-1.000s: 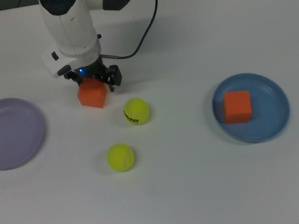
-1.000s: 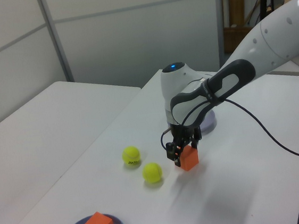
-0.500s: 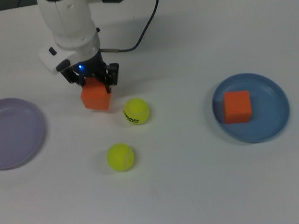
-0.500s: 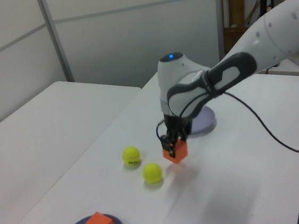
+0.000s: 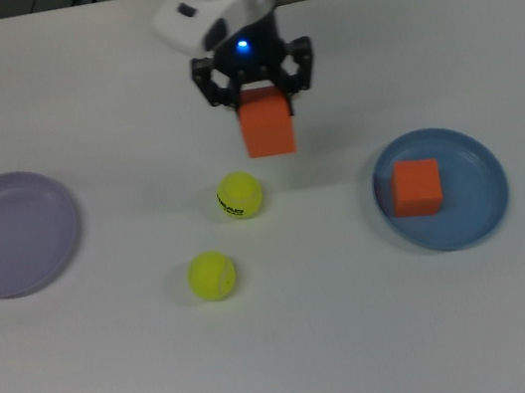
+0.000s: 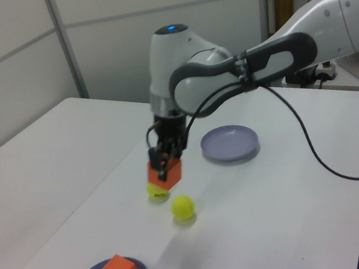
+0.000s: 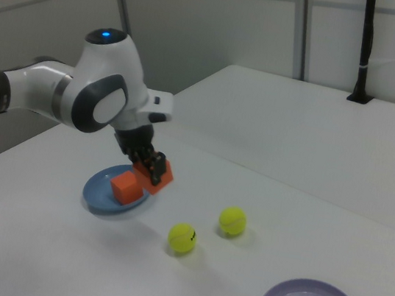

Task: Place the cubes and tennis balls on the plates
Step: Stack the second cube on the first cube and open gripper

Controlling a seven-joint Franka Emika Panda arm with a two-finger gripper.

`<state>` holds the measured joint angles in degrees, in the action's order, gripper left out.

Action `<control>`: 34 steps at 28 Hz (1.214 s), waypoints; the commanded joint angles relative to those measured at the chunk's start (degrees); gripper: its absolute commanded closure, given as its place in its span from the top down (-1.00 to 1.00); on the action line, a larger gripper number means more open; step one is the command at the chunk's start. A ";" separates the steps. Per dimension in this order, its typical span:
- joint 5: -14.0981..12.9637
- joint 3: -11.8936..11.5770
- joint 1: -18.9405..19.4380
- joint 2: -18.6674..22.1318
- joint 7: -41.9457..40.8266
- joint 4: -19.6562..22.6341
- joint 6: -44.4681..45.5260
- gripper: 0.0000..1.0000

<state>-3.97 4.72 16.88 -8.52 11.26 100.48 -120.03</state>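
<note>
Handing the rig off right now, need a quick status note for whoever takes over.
Claw: shut on the carried cube, lifted off the table, between the plates.
Done: second cube sits on the blue plate.
Lavender plate: nothing on it.
Lettered tennis ball and plain tennis ball: both loose on the table.
Left: place the carried cube on a plate, then both balls.

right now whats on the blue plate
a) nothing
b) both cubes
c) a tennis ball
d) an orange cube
d: one orange cube sits on the blue plate, while the other cube is held up in the claw and both tennis balls lie on the table.
</note>
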 commanded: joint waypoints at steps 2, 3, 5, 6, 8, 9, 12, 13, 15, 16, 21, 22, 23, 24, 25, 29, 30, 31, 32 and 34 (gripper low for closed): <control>0.27 2.66 2.98 -7.64 3.50 -4.94 -4.77 -1.00; 0.54 2.66 3.68 -8.17 3.94 -5.11 -5.65 -1.00; 1.24 2.75 4.82 -9.22 4.65 -5.38 -6.88 -1.00; 1.94 2.75 5.87 -10.54 5.26 -5.73 -7.67 -1.00; 2.56 2.75 6.93 -11.77 5.79 -6.34 -8.11 -1.00; 2.82 2.75 7.29 -12.39 6.23 -6.69 -8.29 -1.00; 3.53 2.75 8.52 -14.41 7.55 -7.49 -8.73 -1.00; 3.70 2.75 8.96 -14.85 7.90 -7.75 -8.99 -1.00; 4.05 2.75 9.66 -15.64 8.78 -8.45 -9.78 -1.00; 4.14 2.75 9.92 -15.99 9.22 -8.63 -10.13 -1.00; 4.85 2.84 10.81 -17.84 10.10 -10.21 -11.10 -1.00; 4.85 2.84 10.81 -17.84 10.19 -10.48 -11.11 -1.00; 4.85 2.84 10.81 -17.93 10.19 -10.91 -11.11 -1.00; 4.85 2.92 10.89 -18.11 10.19 -11.18 -11.11 -1.00; 4.85 3.10 10.89 -18.37 10.19 -11.27 -11.11 -1.00; 4.93 3.98 10.89 -18.81 10.19 -11.88 -11.28 -1.00; 4.93 4.07 10.89 -18.81 10.28 -12.06 -11.37 -1.00; 4.93 4.15 10.89 -18.90 10.36 -12.06 -11.46 -1.00; 4.93 4.24 10.89 -18.90 10.71 -12.06 -11.46 -1.00; 5.02 4.33 10.89 -18.99 11.07 -12.06 -11.54 -1.00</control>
<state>-0.40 8.69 27.44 -26.38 19.89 89.96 -130.51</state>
